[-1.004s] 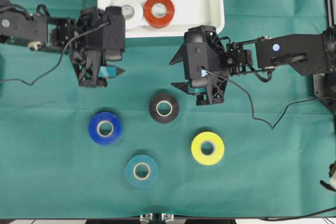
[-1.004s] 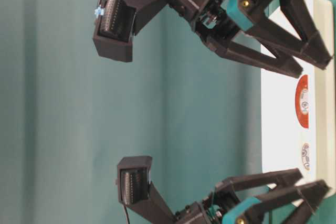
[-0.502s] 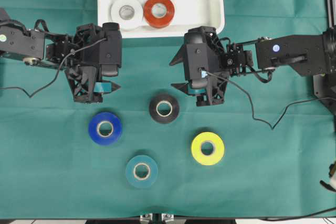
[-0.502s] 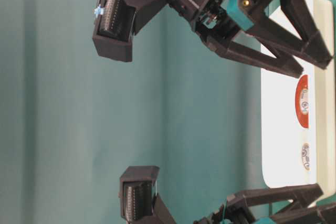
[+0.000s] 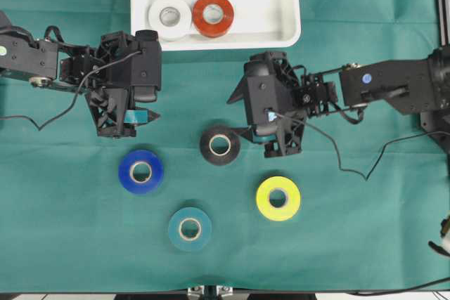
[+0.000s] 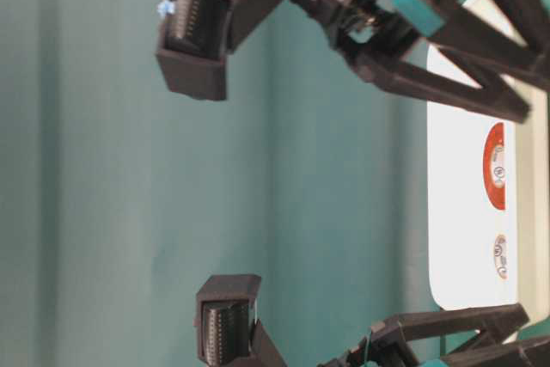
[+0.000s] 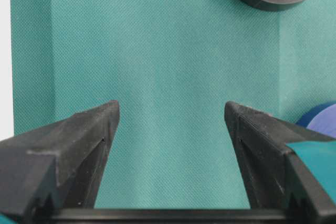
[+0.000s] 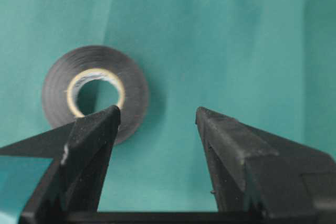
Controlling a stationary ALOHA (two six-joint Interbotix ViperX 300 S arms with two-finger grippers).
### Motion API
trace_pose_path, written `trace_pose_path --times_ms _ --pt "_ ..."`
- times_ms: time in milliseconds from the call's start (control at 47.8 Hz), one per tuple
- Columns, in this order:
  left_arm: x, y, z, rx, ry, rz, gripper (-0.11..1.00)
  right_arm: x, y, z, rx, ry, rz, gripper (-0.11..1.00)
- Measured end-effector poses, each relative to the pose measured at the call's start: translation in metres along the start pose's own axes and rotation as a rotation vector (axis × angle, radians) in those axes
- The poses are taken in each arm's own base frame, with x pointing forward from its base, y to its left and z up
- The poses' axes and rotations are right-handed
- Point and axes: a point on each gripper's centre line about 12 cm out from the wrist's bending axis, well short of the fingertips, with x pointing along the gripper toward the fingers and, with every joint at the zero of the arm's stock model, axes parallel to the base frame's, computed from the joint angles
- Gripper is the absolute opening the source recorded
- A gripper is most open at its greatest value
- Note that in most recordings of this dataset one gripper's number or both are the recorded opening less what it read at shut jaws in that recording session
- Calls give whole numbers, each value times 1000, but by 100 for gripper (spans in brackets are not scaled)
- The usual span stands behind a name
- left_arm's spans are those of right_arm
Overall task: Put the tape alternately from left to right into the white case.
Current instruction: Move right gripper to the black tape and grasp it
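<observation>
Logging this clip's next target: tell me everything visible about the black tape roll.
The black tape roll is a glossy ring with a pale core, lying flat on the green cloth, outside the white case. Nothing grips it; the right gripper hovers beside it with open jaws, one finger overlapping its rim in the wrist view.

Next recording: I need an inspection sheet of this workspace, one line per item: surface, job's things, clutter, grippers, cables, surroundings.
Surface: green cloth, faint creases.
Job's things: white case at the top edge holds the white roll and red-orange roll, side by side. Black roll, blue roll, yellow roll and teal roll lie flat on the cloth.
Clutter: nothing seen.
Grippers: left gripper open, empty, over bare cloth. Right gripper open, empty, beside the black roll.
Cables: black cable at the left arm; black cable trails from the right arm across the cloth.
Surroundings: metal frame parts seen beyond the cloth's edges.
</observation>
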Motion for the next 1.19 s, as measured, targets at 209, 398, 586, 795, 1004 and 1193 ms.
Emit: trace_pose_path --times_ms 209,398,586,795,1004,1193 --pt "0 0 0 -2 2 0 91 11 6 -4 57 21 10 67" --pt "0 0 0 0 0 0 91 23 10 -8 75 25 21 67" --pt "0 0 0 0 -2 0 91 32 11 -7 105 27 22 67" --pt "0 0 0 -1 -2 0 91 41 12 -11 155 37 22 67" --pt "0 0 0 -2 0 0 91 47 11 -14 164 33 25 67" --pt "0 0 0 -1 -2 0 91 53 12 -18 165 46 24 67"
